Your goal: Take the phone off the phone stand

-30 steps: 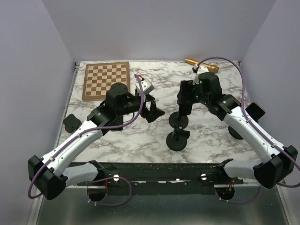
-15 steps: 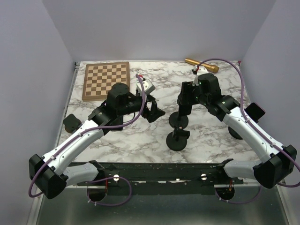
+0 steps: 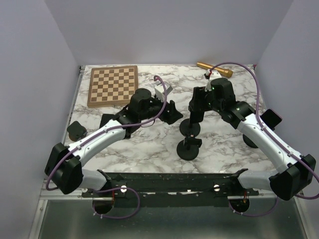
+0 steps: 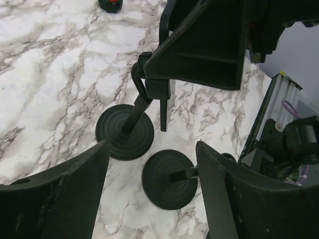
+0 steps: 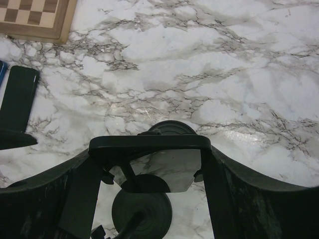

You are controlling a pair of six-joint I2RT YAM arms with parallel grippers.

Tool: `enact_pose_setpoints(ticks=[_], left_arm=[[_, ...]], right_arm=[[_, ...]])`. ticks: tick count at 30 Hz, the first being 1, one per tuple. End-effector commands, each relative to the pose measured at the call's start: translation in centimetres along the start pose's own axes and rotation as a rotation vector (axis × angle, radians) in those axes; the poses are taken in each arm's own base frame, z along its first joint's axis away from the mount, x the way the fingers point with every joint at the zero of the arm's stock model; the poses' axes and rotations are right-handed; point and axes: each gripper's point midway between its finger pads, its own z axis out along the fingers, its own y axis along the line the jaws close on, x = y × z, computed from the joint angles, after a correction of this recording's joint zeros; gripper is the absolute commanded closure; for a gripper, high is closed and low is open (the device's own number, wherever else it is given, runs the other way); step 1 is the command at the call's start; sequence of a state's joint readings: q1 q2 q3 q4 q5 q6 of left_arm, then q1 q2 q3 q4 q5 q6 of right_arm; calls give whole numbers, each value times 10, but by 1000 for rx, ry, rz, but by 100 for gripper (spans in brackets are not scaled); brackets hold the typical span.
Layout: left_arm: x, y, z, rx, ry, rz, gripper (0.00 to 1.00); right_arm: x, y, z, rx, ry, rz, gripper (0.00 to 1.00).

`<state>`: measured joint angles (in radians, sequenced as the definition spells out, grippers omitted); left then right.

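The phone [image 5: 164,169], a black slab with a reflective screen, stands upright on the far phone stand [image 3: 190,128]. My right gripper [image 5: 149,159] is shut on the phone's two side edges from above; it also shows in the top view [image 3: 196,107]. The phone shows nearly edge-on in the left wrist view [image 4: 199,45], above the stand's round base [image 4: 124,132]. My left gripper [image 3: 172,112] is open and empty, just left of the stands, jaws wide apart [image 4: 152,145].
A second, empty stand [image 3: 188,149] sits just in front of the first; its base shows between my left fingers [image 4: 169,178]. A chessboard [image 3: 113,85] lies far left and a gold cylinder [image 3: 214,68] far right. A black puck [image 3: 76,130] sits at the left edge.
My left arm has swung right, bringing its open gripper close to the stands. The right gripper and the phone have stayed in place.
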<state>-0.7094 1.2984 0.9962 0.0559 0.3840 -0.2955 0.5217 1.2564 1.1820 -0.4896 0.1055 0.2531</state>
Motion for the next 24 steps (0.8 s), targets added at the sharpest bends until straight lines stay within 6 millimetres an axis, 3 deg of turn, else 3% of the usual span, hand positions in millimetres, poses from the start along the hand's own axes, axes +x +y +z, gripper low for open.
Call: enact_pose_setpoints(ticks=[1,6,14,20,24], left_arm=[[-27,-14,24,82,-75,-85,22],[-28,-3,44,54,-75,-128,39],[-14,1,67,49,-18,-130,46],[-4,-1,73,45,2,-134,54],[-3,-3,74,52,-7,-127,54]], right_arm=[[-9,8,-9,-51,-34,17,99],[-11,10,-12,-64,-38,20,99],[-16,19,-12,-105,-48,34,99],[-16,18,-13,-96,-49,39,99],[-16,19,-13,-104,-47,43,99]])
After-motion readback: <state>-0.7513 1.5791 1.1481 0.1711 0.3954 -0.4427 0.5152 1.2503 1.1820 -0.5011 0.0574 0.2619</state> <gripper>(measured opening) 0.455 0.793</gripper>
